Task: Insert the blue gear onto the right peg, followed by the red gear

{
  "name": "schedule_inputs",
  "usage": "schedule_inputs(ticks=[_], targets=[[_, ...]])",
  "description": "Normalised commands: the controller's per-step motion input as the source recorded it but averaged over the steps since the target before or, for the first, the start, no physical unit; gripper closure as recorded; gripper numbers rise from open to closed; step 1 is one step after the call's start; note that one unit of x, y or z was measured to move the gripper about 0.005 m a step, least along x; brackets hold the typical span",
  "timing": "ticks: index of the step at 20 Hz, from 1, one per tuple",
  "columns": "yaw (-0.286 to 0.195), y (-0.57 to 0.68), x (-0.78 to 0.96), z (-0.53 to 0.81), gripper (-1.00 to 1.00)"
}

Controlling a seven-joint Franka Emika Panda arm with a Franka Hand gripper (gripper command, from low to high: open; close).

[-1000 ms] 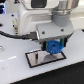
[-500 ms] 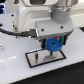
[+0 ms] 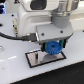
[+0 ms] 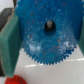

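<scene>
The blue gear (image 3: 52,49) hangs just above the black-framed pale plate (image 3: 35,62), and my gripper (image 3: 52,45) is shut on it from both sides. In the wrist view the blue gear (image 4: 40,42) fills most of the picture, its toothed rim facing down toward the pale surface. A teal finger pad (image 4: 8,45) presses on one side. A dark spot (image 4: 49,24) shows at the hub; I cannot tell if it is the hole or a pin. The right peg is hidden behind the gear. The red gear (image 4: 14,80) lies on the surface nearby, only its edge showing.
The white arm body (image 3: 37,12) and a black cable (image 3: 15,36) fill the exterior view's upper left. The plate rests on a white tabletop (image 3: 15,70).
The gripper has come down a little with the blue gear, closer to the plate.
</scene>
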Motion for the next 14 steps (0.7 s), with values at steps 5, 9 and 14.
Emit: schedule_inputs(ticks=[5, 9, 14], targets=[[0.0, -0.01, 0.22, -0.1, 1.0], [0.0, 0.06, 0.21, -0.18, 1.0], [0.0, 0.02, 0.15, -0.17, 1.0]])
